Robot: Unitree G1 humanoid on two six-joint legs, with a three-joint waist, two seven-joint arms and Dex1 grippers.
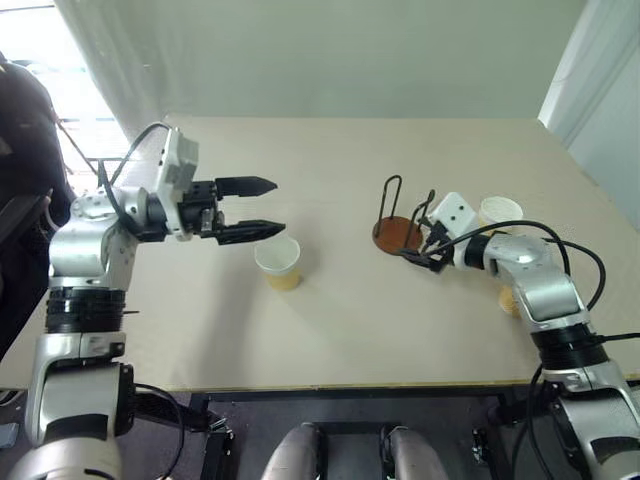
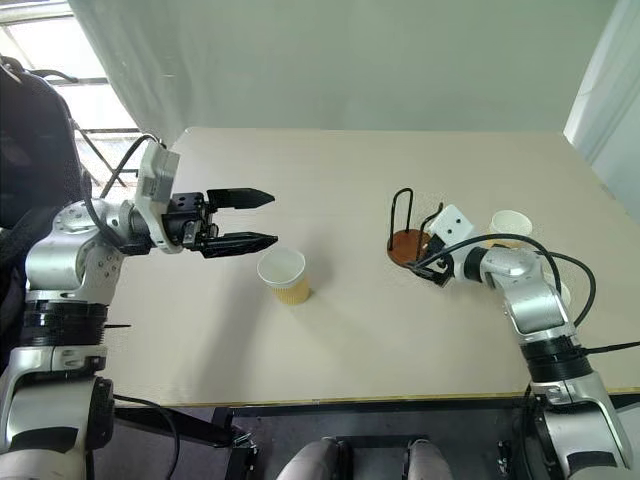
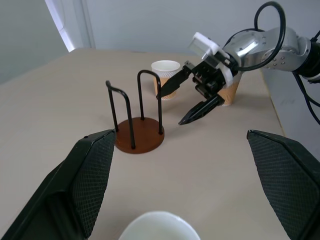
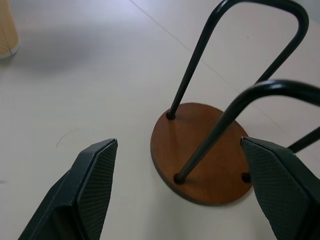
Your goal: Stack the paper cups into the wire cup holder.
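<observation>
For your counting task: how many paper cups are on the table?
3. One cup stands upright below the left gripper. A second stands beyond the right gripper. A third, mostly hidden behind the right arm, shows beside it. None sits in the holder.

Three paper cups (image 1: pixel 279 263), one wire cup holder (image 1: pixel 398 233).

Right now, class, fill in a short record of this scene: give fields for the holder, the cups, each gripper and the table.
holder: round reddish-brown disc base with upright black wire loops, empty
cups: tan paper cup with white inside upright near left gripper; two more beyond holder
left gripper: open, empty, above the near cup
right gripper: open, empty, beside the holder
table: pale beige top
</observation>
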